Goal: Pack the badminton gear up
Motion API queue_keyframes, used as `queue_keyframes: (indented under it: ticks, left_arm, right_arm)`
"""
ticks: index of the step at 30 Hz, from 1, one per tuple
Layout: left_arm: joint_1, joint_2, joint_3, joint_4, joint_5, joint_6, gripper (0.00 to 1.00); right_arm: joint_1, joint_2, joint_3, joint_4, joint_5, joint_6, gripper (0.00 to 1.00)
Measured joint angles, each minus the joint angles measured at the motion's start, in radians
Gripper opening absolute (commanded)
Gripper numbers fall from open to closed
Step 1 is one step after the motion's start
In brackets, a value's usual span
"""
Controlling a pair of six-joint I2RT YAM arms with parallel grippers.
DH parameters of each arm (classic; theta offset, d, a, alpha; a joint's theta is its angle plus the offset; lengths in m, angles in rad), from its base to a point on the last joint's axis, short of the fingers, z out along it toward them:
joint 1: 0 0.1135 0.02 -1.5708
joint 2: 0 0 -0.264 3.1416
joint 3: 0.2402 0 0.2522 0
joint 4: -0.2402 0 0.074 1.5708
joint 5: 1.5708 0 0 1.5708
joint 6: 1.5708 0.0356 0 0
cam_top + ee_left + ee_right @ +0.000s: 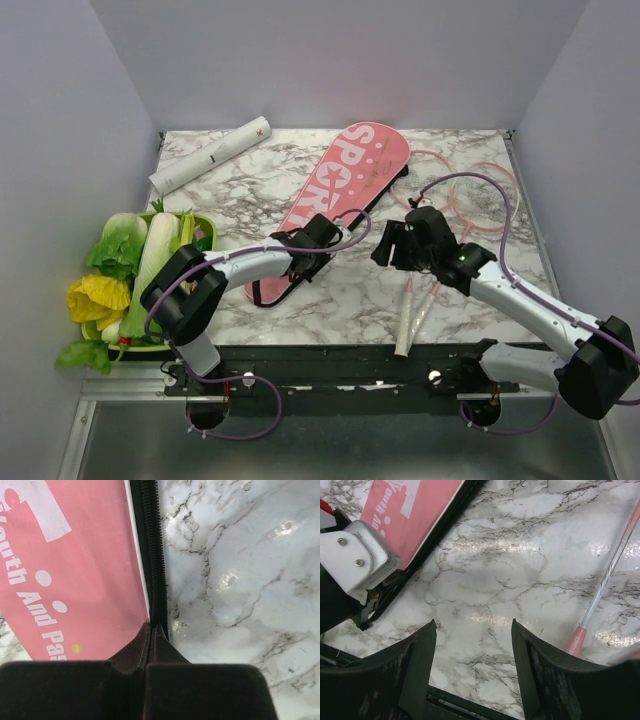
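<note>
Your left gripper (151, 630) is pinched closed on the black zip edge of the pink cover (345, 185), which lies slantwise across the middle of the top view. Your right gripper (472, 625) gapes wide over the table (485, 580) — holding nothing — with the rackets (404, 322) at centre right.

The pink cover (338, 195) bears large white "SPORT" and smaller "Youth And Pas", cut off.

The cover (340, 200) is lying diagonally mid-table (345, 300), with the tube (212, 153) sitting behind it to the left (far corner), the rackets (404, 328) lying to its right, and the veggie tray (204, 224) sitting at the left edge.
</note>
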Motion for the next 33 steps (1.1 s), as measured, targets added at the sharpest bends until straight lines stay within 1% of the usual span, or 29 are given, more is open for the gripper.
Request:
queue_keyframes:
  ticks: [5, 11, 19, 22, 28, 33]
  left_arm:
    - [0.000, -0.083, 0.000, -0.018, 0.044, -0.007, 0.00]
    - [-0.001, -0.214, 0.023, -0.022, 0.107, -0.021, 0.00]
    - [-0.001, -0.243, 0.023, -0.014, 0.177, -0.034, 0.00]
    - [0.000, -0.270, 0.009, 0.001, 0.219, -0.043, 0.00]
    - [0.000, -0.351, -0.039, 0.066, 0.332, -0.085, 0.00]
    - [0.001, -0.365, -0.053, 0.114, 0.412, -0.121, 0.00]
  right_arm:
    - [0.000, -0.028, 0.000, -0.008, 0.032, -0.006, 0.70]
    - [0.000, -0.019, 0.004, -0.051, 0.091, -0.011, 0.70]
    - [-0.002, 0.042, 0.066, -0.067, 0.103, -0.008, 0.66]
    - [-0.002, 0.073, 0.084, -0.043, 0.080, 0.010, 0.64]
    - [-0.002, 0.142, 0.085, 0.029, 0.002, 0.077, 0.64]
    - [-0.002, 0.198, 0.085, 0.102, -0.062, 0.135, 0.64]
